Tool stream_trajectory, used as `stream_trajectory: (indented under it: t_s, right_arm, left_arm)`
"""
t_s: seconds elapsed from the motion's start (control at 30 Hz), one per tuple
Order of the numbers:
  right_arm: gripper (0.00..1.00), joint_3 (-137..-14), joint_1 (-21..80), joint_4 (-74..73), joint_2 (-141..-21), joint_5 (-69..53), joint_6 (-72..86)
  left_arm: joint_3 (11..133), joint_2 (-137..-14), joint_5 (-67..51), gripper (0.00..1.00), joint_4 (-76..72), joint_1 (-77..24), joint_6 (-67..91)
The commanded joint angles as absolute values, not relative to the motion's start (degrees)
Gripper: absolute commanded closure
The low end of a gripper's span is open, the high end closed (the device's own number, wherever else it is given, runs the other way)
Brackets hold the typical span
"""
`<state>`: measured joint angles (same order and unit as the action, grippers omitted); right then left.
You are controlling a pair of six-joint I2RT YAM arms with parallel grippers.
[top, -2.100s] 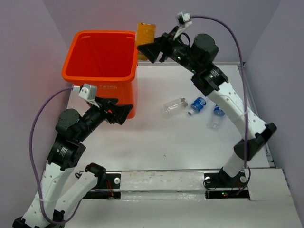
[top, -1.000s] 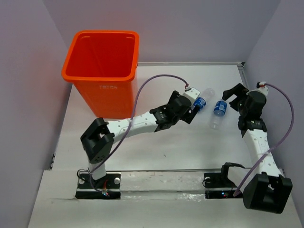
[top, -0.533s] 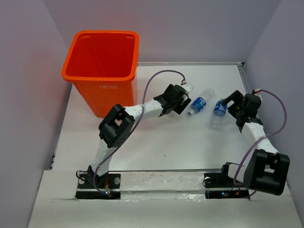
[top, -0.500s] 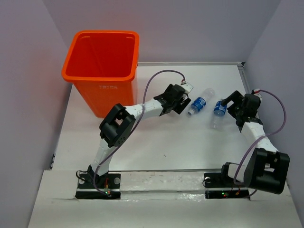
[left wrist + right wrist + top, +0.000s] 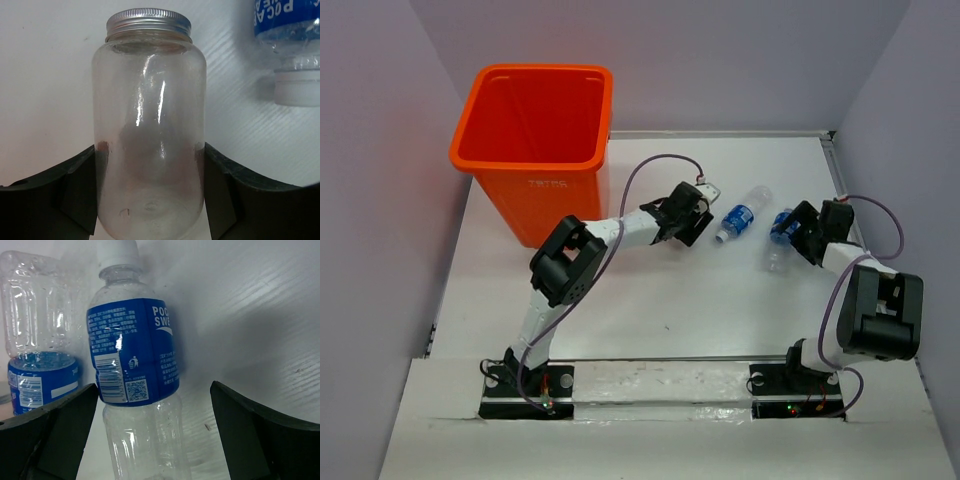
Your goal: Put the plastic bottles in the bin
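Left gripper (image 5: 150, 190) pinches the plain clear silver-capped plastic bottle (image 5: 149, 100) crosswise; the tall orange plastic bin (image 5: 555, 200) stands upper left in the overhead view; right gripper (image 5: 154, 387) spread.

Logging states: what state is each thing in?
Tall orange plastic bin: upright.
Plain clear plastic bottle with metal lid: lid on, gripped.
Left gripper: shut on it.
Right gripper: open.
Blue-labelled plastic bottle nearest right gripper: lying, capped.
Other blue-labelled plastic bottle: lying, capped.

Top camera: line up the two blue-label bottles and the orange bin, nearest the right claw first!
1. Right blue-label bottle, between the open fingers of the right gripper.
2. Middle blue-label bottle, just left of it.
3. Orange bin, far left.
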<state>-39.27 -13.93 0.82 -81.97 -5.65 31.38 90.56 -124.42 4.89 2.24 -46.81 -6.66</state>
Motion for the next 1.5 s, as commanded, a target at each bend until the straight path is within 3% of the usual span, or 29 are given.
stream_trajectory:
  t_s: [0.0,0.17,0.2,0.27,0.3,0.5,0.83,0.9,0.93,1.27,1.43,1.47]
  right_arm:
    - [0.04,-41.3,-14.4,5.0,-83.6,-7.7,30.8]
    - [0.21,-41.3,-14.4,5.2,-83.9,-7.6,31.3]
    - [0.3,-41.3,-14.4,5.3,-84.0,-7.6,31.4]
    - [0.37,-40.9,-14.4,5.2,-83.8,-7.3,32.1]
    - [0.47,-40.5,-14.4,5.2,-83.1,-7.0,32.4]
    - [0.64,-38.1,-14.4,2.7,-68.3,-4.1,33.2]
    - [0.64,-42.2,-9.6,-2.4,-45.4,-17.3,36.8]
    - [0.64,-47.6,-6.9,-3.2,-44.7,-17.9,37.1]
    - [0.64,-49.7,-5.1,-3.3,-44.9,-17.8,37.2]
    - [0.64,-78.7,23.9,-0.7,-61.9,-7.5,30.9]
    - [0.63,-98.0,36.0,-0.4,-80.9,-6.5,25.1]
    - [0.63,-106.7,39.0,-2.1,-84.2,-6.3,22.7]
  left_arm:
    - [86.9,-112.2,4.7,0.48,2.0,-48.8,-4.1]
    - [88.3,-100.6,9.1,0.48,2.4,-53.3,-2.5]
    - [89.0,-96.7,10.1,0.48,2.4,-54.1,-2.2]
    - [91.3,-92.9,11.9,0.48,2.2,-55.6,-1.8]
    - [92.6,-89.3,12.2,0.48,2.0,-55.7,-1.5]
    - [95.1,-78.0,21.0,0.46,-0.7,-51.7,-1.1]
    - [92.3,-71.6,21.1,0.39,4.2,-25.3,3.7]
    - [89.8,-72.1,21.8,0.21,4.9,-22.8,5.3]
    - [89.0,-72.2,22.3,0.03,5.4,-21.8,6.0]
    - [83.3,-63.9,16.8,0.01,10.1,-20.4,10.7]
    - [76.8,-52.6,8.1,0.01,10.9,-20.4,13.5]
    - [74.5,-50.8,5.6,0.01,11.2,-20.3,13.9]
